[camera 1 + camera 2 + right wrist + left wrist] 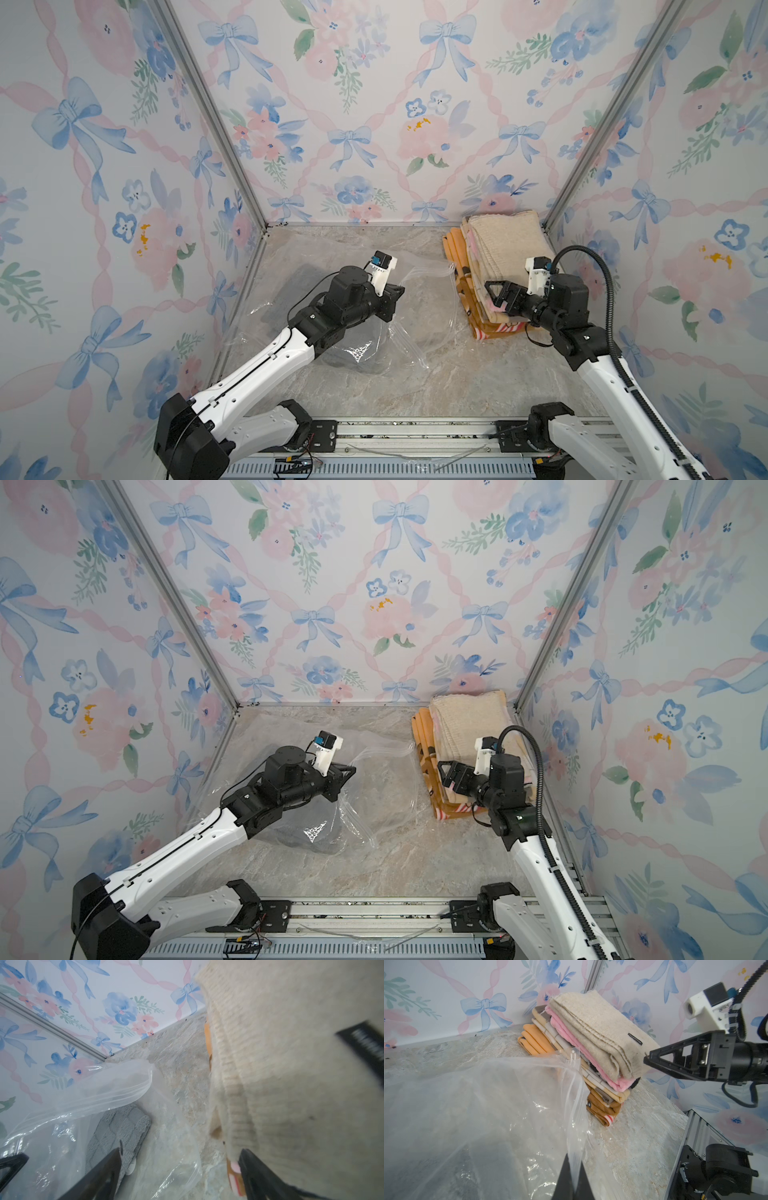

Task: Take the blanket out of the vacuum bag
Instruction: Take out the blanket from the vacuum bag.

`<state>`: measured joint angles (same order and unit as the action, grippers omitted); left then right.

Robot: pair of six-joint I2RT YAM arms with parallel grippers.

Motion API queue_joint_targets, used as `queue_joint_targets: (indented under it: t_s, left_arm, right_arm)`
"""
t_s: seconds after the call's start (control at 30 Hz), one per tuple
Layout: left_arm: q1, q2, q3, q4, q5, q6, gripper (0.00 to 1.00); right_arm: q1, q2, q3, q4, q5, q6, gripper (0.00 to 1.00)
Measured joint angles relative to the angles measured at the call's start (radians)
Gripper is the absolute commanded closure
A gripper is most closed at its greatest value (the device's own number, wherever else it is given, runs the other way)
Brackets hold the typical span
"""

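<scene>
The vacuum bag [374, 349] [320, 833] [477, 1105] [116, 1088] lies crumpled on the left half of the marble table, clear and crinkly. A grey blanket [301, 286] [122, 1124] lies inside it, blurred by the plastic. A small white disc [131, 1167] shows beside the blanket. My left gripper [397, 293] [351, 771] [573, 1160] is shut on the bag's edge, holding a strip of plastic up off the table. My right gripper [492, 297] [442, 773] [180, 1150] is open beside the bag's mouth, with nothing between its fingers.
A stack of folded blankets [503, 241] [469, 721] [602, 1043] [291, 1064], beige on top, stands in the back right corner, close against my right gripper. Flowered walls close in three sides. A metal rail [415, 432] runs along the front.
</scene>
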<state>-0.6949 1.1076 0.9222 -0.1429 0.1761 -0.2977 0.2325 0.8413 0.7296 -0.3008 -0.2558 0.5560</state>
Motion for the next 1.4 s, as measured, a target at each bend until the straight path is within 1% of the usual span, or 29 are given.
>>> queue_joint_targets:
  t_s: [0.13,0.27,0.4,0.6,0.67,0.8,0.97,1.17,1.4]
  left_arm:
    - [-0.016,-0.06,-0.078,0.032,0.001,0.003,1.0]
    - [-0.018,-0.128,-0.14,0.068,0.002,0.002,1.0]
    - [-0.019,-0.134,-0.142,0.089,0.01,0.002,1.0]
    - [-0.019,-0.134,-0.142,0.121,0.016,0.002,1.0]
    - [-0.019,-0.134,-0.142,0.126,0.024,0.002,1.0]
    - [-0.022,-0.129,-0.142,0.153,0.047,0.002,1.0]
    - [-0.042,-0.127,-0.142,0.183,0.057,-0.002,1.0]
    - [-0.065,-0.101,-0.142,0.22,0.057,-0.002,1.0]
    - [-0.089,-0.082,-0.142,0.24,0.052,-0.002,1.0]
  right_arm:
    - [0.133,0.028,-0.063,0.106,0.003,0.112,0.03]
    - [0.216,0.136,-0.089,0.24,-0.002,0.222,0.05]
    - [0.324,0.26,-0.091,0.35,0.0,0.325,0.1]
    - [0.465,0.389,-0.095,0.471,0.039,0.438,0.13]
    - [0.491,0.445,-0.095,0.515,0.047,0.47,0.14]
    - [0.534,0.605,-0.084,0.604,0.058,0.536,0.14]
    - [0.583,0.777,-0.052,0.717,0.064,0.613,0.16]
    - [0.645,0.874,0.029,0.785,0.088,0.665,0.16]
    - [0.668,0.947,0.086,0.813,0.11,0.712,0.16]
